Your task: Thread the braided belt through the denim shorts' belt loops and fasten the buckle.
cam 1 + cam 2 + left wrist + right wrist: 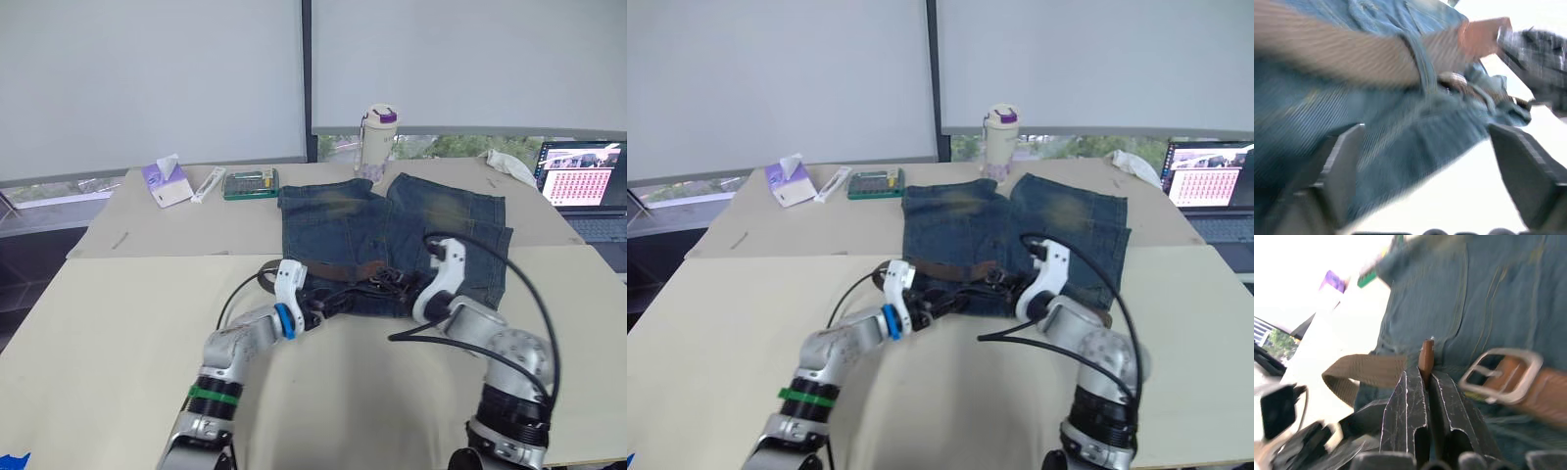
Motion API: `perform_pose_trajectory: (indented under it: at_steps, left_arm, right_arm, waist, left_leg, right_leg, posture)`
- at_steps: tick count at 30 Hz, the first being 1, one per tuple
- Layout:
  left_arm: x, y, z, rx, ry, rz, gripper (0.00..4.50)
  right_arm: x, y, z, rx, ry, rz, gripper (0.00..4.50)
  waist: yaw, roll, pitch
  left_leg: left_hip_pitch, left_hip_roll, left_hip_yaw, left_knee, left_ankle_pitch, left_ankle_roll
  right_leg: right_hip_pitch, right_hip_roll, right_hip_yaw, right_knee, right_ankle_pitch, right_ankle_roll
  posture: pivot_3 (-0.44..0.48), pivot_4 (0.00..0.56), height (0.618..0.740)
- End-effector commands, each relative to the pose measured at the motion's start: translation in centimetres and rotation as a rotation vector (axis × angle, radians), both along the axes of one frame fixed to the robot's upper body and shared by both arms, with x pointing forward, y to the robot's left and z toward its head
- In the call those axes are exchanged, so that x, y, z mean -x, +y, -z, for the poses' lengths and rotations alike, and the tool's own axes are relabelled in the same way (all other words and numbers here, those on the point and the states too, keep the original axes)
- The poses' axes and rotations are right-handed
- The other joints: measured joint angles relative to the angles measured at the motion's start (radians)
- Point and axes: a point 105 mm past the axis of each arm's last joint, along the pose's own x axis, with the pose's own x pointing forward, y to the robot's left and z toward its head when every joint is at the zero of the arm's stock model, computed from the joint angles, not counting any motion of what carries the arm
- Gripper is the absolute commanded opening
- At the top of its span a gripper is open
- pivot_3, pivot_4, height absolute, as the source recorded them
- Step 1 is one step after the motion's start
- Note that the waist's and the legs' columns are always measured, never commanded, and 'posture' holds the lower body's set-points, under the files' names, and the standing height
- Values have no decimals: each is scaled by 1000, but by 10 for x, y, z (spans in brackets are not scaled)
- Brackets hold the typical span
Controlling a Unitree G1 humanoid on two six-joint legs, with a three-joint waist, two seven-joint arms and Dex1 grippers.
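Observation:
The denim shorts [392, 230] lie flat on the table, waistband toward me. The braided belt [338, 271] runs brown along the waistband and passes under a belt loop [1422, 63]. My left gripper [1425, 132] is open at the waistband's left part, its fingers [1344, 161] spread over the denim edge. My right gripper [1420, 374] is shut on the belt's brown tip [1425, 357], right beside the silver buckle [1503, 374]. In the head views both grippers sit close together at the waistband's middle, left gripper [328, 299] and right gripper [407, 289].
At the table's far side stand a white bottle with a purple lid [377, 142], a green box [250, 183], a tissue pack [165, 183] and a white tube [208, 184]. An open laptop [586, 186] sits far right. Black cables loop off both wrists.

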Motion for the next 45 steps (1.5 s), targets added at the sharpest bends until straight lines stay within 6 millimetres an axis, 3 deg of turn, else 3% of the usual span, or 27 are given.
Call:
perform_pose_trajectory:
  at_steps: [1, 4, 8, 11, 15, 19, 25, 27, 30, 36, 45]
  left_arm:
    - [8, 6, -17, -25, -122, 59, 4451]
    - [11, 15, -19, -57, -178, 93, 4451]
    - [17, 25, -54, -66, -444, 140, 4451]
    - [29, 16, -81, -26, -604, 175, 4451]
    - [25, -4, -102, -36, -754, 59, 4451]
    - [19, -19, -114, -105, -931, -30, 4451]
    - [1, -30, -119, -267, -1140, -178, 4451]
    - [-4, -31, -118, -278, -1146, -211, 4451]
    - [-5, -35, -115, -269, -1148, -204, 3732]
    - [-7, -38, -112, -283, -1188, -214, 3732]
    - [-13, -35, -105, -292, -1147, -226, 860]
  right_arm:
    - [12, -19, -23, 28, -73, 10, 0]
    - [19, -35, -32, 52, -83, 18, 0]
    - [29, -37, -66, -30, -183, -43, 0]
    - [35, -16, -86, -166, -241, -129, 0]
    - [38, 16, -108, -399, -225, -189, 0]
    - [37, 33, -109, -440, -159, -197, 0]
    - [31, 42, -101, -441, -102, -177, 0]
    - [31, 43, -101, -444, -101, -175, 0]
    - [32, 43, -101, -446, -100, -175, 0]
    - [32, 40, -98, -447, -93, -157, 0]
    - [34, 40, -96, -446, -92, -156, 0]
  waist:
    - [3, 0, 0]
    - [3, 0, 0]
    - [-1, 0, 1]
    - [-3, 0, 1]
    - [-1, 0, 1]
    - [3, -1, 2]
    - [2, -1, 2]
    - [2, -1, 2]
    - [2, -1, 2]
    - [2, -1, 2]
    - [2, -1, 2]
  left_leg:
    - [0, 0, 0, 0, 0, 0]
    - [0, -1, 0, 0, 0, 1]
    - [0, 1, 1, 0, 0, 1]
    - [0, 2, 1, -2, -1, 1]
    - [0, 2, 2, -3, 0, 2]
    - [-1, 1, 3, -2, 0, 2]
    - [-1, 1, 4, -2, 0, 3]
    - [-1, 1, 4, -2, 0, 3]
    - [-1, 1, 3, -2, 0, 3]
    - [-1, 1, 3, -2, 0, 4]
    - [-1, 1, 3, -2, 0, 4]
  right_leg:
    - [0, -1, 0, 0, 0, 0]
    - [1, -1, 0, -1, 0, 0]
    - [0, 0, 0, -1, 0, 0]
    - [1, 0, 1, -1, 0, 0]
    - [1, -1, 3, -1, 0, 0]
    - [1, -1, 3, -2, 0, 0]
    - [1, 0, 3, -1, 0, 0]
    - [1, 0, 3, -1, 0, 0]
    - [1, 0, 3, -1, 0, 0]
    - [1, 0, 3, -1, 0, 1]
    - [1, 0, 3, -1, 0, 1]
  posture:
    - [0, 150, 740]
    - [0, 150, 740]
    - [0, 150, 740]
    - [0, 150, 740]
    - [0, 150, 740]
    - [0, 150, 740]
    - [0, 150, 740]
    - [0, 150, 740]
    - [0, 150, 740]
    - [0, 150, 740]
    - [0, 150, 740]
